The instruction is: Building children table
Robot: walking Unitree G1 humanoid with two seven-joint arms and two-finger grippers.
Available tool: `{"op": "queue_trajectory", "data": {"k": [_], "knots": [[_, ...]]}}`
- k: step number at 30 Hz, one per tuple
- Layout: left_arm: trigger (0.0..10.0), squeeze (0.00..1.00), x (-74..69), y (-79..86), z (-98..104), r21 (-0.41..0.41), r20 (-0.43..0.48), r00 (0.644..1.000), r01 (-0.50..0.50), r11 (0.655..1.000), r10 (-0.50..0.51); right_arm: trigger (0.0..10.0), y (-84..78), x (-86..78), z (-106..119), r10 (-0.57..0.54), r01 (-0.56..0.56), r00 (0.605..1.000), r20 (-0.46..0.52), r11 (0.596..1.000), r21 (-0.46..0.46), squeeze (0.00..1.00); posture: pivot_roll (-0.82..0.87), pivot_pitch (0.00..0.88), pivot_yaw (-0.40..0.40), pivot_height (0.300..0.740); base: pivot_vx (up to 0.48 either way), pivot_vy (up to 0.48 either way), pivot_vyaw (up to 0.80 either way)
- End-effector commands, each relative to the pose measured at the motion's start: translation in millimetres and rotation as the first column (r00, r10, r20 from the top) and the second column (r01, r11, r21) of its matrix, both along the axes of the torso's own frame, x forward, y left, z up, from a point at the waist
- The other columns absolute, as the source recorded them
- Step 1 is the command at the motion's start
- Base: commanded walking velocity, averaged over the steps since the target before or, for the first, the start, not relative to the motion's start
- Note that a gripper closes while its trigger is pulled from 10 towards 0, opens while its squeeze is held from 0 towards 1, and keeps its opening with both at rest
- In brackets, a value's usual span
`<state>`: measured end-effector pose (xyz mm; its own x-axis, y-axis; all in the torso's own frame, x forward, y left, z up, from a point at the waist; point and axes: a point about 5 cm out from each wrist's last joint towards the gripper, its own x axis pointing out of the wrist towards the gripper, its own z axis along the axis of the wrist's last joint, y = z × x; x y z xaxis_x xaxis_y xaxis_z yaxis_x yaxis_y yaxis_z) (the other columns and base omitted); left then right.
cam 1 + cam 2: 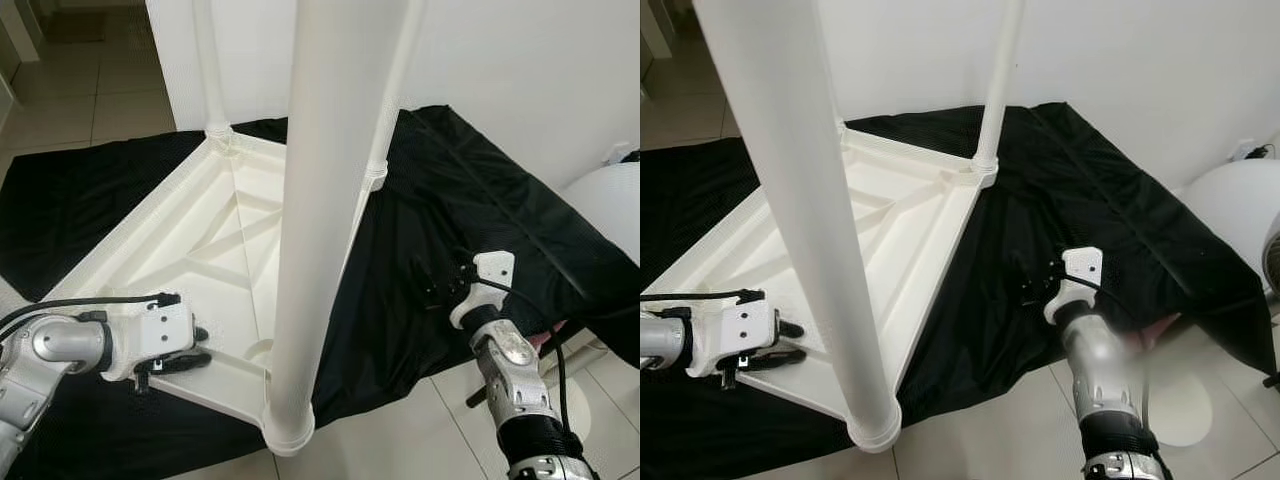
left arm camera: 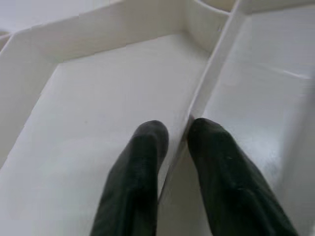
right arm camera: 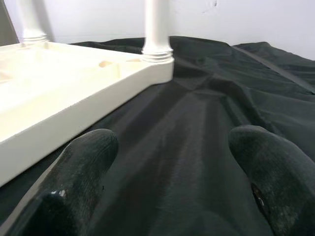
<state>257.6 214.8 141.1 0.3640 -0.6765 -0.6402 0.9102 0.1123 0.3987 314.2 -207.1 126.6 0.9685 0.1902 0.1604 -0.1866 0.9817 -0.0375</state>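
The left tool [image 1: 185, 352] is pinched shut on a thin rib [image 2: 206, 93] inside the upturned white table top [image 1: 190, 250], one finger either side. The right tool [image 3: 172, 162] hovers wide open and empty above the black cloth [image 1: 440, 230], just beside the top's edge. Beyond it, white legs [image 1: 320, 200] rise from the corners.

White table [image 1: 215, 235]; black cloth [image 1: 450, 200]; pale floor tiles [image 1: 110, 90].

Head eyes look down on the upturned table [image 1: 200, 240]; wrist views sit close over its ribs and the black cloth [image 3: 206, 123]
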Motion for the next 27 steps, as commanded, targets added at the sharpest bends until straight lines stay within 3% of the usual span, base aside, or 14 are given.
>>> {"op": "queue_trajectory", "data": {"k": [1,11,15,16,17,18,19,23,27], "knots": [[0.0,0.0,-1.9,6.4,-16.2,0.009,-0.067,0.996,-0.06,0.998,0.061,10.0,-2.4,-2.3,-3.2,-0.011,0.011,1.0,-0.017,1.0,-0.006,0.0,0.03,0.082,-0.023,0.74,0.0,0.0,0.0],[0.0,0.0,6.6,-0.4,-13.1,-0.069,-0.022,0.995,-0.094,0.993,0.093,10.0,-1.8,-2.1,-2.9,-0.013,0.013,1.0,-0.015,1.0,-0.007,0.0,0.03,0.083,-0.022,0.74,0.0,0.0,0.0],[0.0,0.0,16.7,-9.8,-8.4,-0.138,0.046,0.99,-0.126,0.982,0.134,10.0,-0.3,-1.7,-2.5,-0.01,0.01,1.0,-0.013,1.0,-0.007,0.0,0.03,0.085,-0.022,0.74,0.0,0.0,0.0],[4.6,0.0,20.5,-15.1,-6.3,-0.171,0.072,0.985,-0.142,0.975,0.156,10.0,0.1,-1.9,-2.7,-0.01,0.01,1.0,-0.012,1.0,-0.007,0.0,0.03,0.086,-0.022,0.74,0.0,0.0,0.0],[7.3,0.0,22.2,-20.3,-4.7,-0.203,0.081,0.983,-0.146,0.968,0.165,10.0,0.6,-2.3,-3.0,-0.01,0.01,1.0,-0.012,1.0,-0.007,0.0,0.03,0.086,-0.021,0.74,0.0,0.0,0.0],[7.3,0.0,22.9,-23.5,-3.6,-0.224,0.084,0.982,-0.146,0.964,0.169,10.0,0.9,-2.6,-3.2,-0.01,0.01,1.0,-0.012,1.0,-0.007,0.0,0.03,0.086,-0.02,0.74,0.0,0.0,0.0],[10.0,0.0,24.7,-28.5,-2.7,-0.245,0.094,0.979,-0.152,0.957,0.18,10.0,1.0,-3.0,-3.5,-0.011,0.011,1.0,-0.013,1.0,-0.007,0.0,0.03,0.086,-0.02,0.74,0.0,0.0,0.0],[10.0,0.0,29.2,-38.8,0.1,-0.289,0.119,0.972,-0.163,0.944,0.204,10.0,0.8,-3.6,-3.7,-0.015,0.015,1.0,-0.012,1.0,-0.007,0.0,0.02,0.087,-0.018,0.74,0.0,0.0,0.0],[10.0,0.0,31.4,-52.4,3.2,-0.363,0.082,0.972,-0.178,0.915,0.222,10.0,0.5,-4.2,-3.4,-0.018,0.018,1.0,-0.009,1.0,-0.007,0.0,0.02,0.086,-0.013,0.74,0.0,0.0,0.0]]}}
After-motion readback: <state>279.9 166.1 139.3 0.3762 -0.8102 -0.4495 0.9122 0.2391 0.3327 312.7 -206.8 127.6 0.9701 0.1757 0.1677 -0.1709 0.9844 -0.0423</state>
